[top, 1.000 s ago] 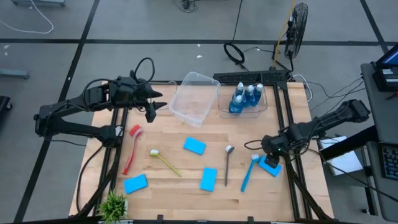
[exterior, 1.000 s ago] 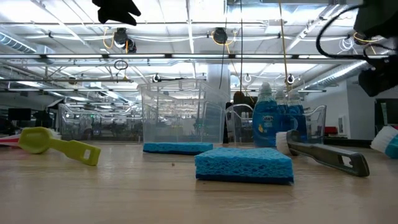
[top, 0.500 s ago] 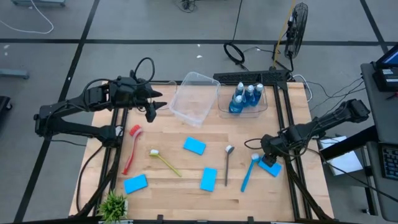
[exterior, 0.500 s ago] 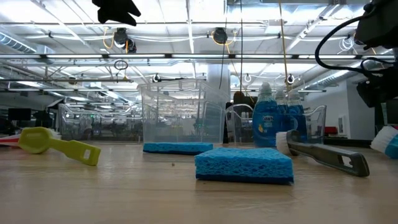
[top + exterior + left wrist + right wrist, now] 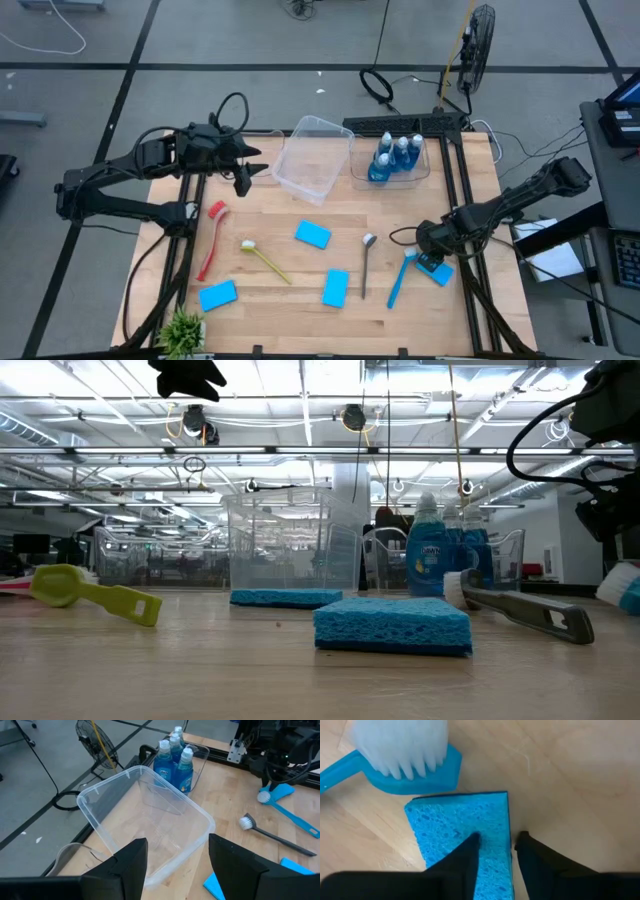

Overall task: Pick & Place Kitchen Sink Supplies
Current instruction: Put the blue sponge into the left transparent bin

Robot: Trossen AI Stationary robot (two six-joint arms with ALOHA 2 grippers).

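Wooden tabletop (image 5: 300, 290), high view: left gripper (image 5: 243, 178) hangs above the table's far left corner beside an empty clear bin (image 5: 312, 160); a second bin (image 5: 357, 170) holds four blue bottles (image 5: 395, 155). On the wood lie a red brush (image 5: 212, 238), a yellow brush (image 5: 264, 260), three sponges (image 5: 313, 235), a grey brush (image 5: 367, 262), a blue brush (image 5: 400, 276) and, at the right edge, a fourth sponge (image 5: 441, 272) under the right gripper (image 5: 430, 262). A plant (image 5: 183, 328) stands at the near left corner. Low view: a sponge (image 5: 392, 624) lies nearest, the yellow brush (image 5: 90, 592) to its left, bottles (image 5: 427, 560) behind. Left wrist view: left fingers (image 5: 235, 860) stand apart with nothing between, above the empty bin (image 5: 145, 825). Right wrist view: right fingers (image 5: 467, 860) straddle one edge of the sponge (image 5: 455, 830), one pad on its top, narrowly parted; whether they grip it cannot be told. The blue brush's head (image 5: 405, 755) lies just beside.
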